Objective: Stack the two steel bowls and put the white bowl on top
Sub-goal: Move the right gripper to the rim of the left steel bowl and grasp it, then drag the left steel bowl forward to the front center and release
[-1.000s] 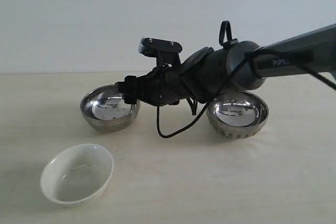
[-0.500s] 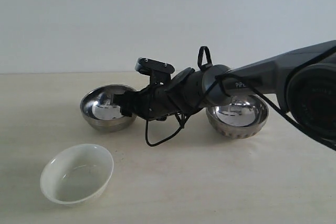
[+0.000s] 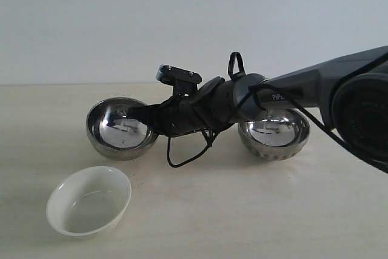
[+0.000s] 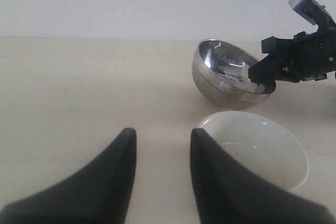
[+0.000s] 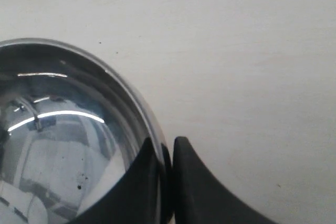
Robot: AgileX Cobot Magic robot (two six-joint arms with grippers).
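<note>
Pinching the rim of the smooth steel bowl [image 3: 118, 128], the right gripper [image 5: 165, 161] is clamped, one finger inside, one outside; the bowl is held tilted. In the exterior view the ribbed steel bowl [image 3: 274, 133], likely the stack base, is seen to its right, the white bowl [image 3: 89, 201] in front. The left gripper [image 4: 161, 132] is spread, empty.

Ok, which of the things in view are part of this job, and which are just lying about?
Part of the job: smooth steel bowl, tilted, rim pinched by right gripper; ribbed steel bowl; white bowl.
Not in use: left gripper, open and holding nothing; table. No loose extras in sight.
</note>
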